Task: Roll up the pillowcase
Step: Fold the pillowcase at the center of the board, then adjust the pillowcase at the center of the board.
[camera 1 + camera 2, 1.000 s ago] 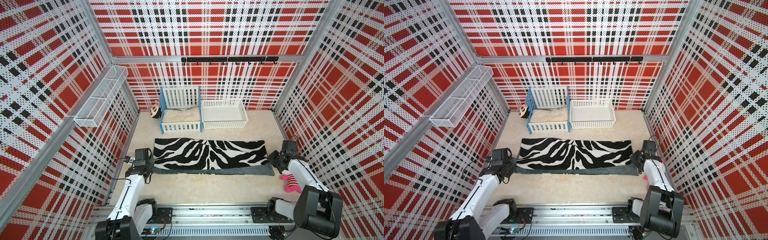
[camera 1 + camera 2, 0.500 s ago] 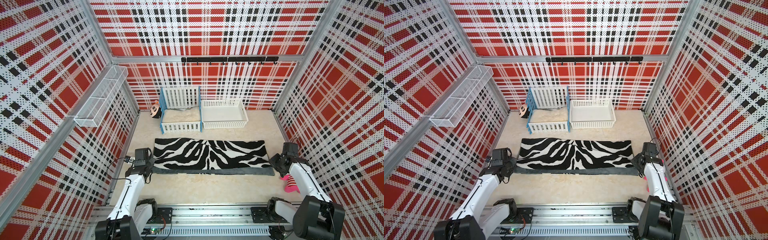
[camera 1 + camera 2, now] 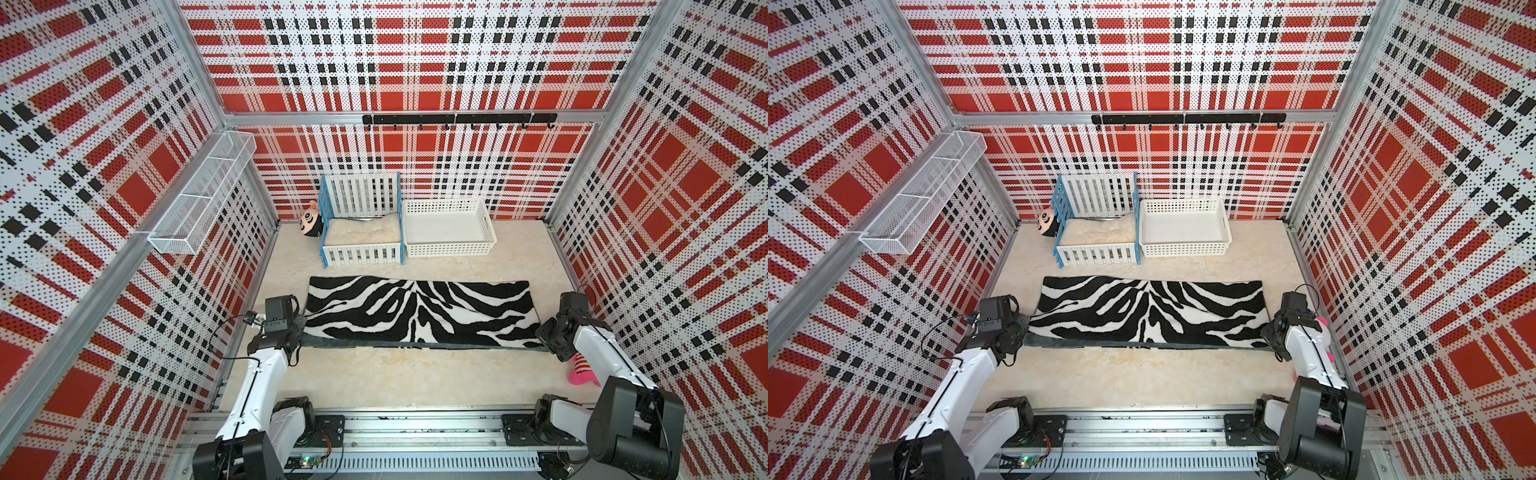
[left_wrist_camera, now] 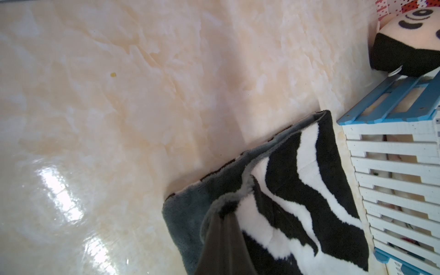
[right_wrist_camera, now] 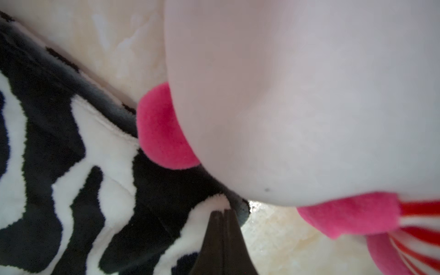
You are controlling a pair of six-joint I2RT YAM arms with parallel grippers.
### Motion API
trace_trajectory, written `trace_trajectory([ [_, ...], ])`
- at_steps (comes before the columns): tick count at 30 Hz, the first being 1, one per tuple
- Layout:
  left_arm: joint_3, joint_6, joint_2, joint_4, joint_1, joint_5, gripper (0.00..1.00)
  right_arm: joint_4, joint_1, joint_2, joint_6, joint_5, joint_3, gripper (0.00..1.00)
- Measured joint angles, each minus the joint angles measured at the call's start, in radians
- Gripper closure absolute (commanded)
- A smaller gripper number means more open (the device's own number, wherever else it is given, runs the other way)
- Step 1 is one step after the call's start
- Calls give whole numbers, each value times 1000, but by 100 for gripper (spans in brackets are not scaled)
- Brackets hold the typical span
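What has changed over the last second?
The right gripper moved toward the front and down, while the left barely moved. The plush pillowcase, black-and-white zebra stripes over dark grey, has had its top layer drawn toward the front, narrowing the grey strip along the near edge. The left gripper and right gripper stay shut on its near corners.

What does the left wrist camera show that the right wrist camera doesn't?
Only left wrist: the blue-and-white slatted crib, a plush doll head beside it, and the left gripper closed on a corner of the pillowcase. Only right wrist: the pink-and-white plush toy, close to the lens, and the right gripper, shut at another corner. Both: the zebra-striped pillowcase with its grey underside on the marbled tabletop.
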Motion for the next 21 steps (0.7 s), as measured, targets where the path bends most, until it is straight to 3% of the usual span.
trace_trajectory([
  [3, 0, 7, 13, 3, 0, -3, 100, 14, 0, 16, -1, 0, -8, 100],
  [6, 0, 18, 36, 11, 0, -3, 75, 21, -1, 25, -15, -4, -8, 74],
  [8, 0, 26, 46, 16, 0, -6, 60, 18, -3, 24, -29, -14, -4, 63],
  [11, 0, 32, 45, 21, -3, -14, 50, 10, -4, 3, -49, -26, 13, 51],
  [12, 2, 32, 45, 19, -5, -18, 49, 7, -3, -18, -57, -30, 21, 38],
  [17, 76, 55, 46, -8, -23, -56, 55, 5, 58, -117, -99, -24, 94, 39],
  [21, 186, 101, 98, 24, -84, -79, 70, 37, 206, -110, -121, -19, 150, 55],
])
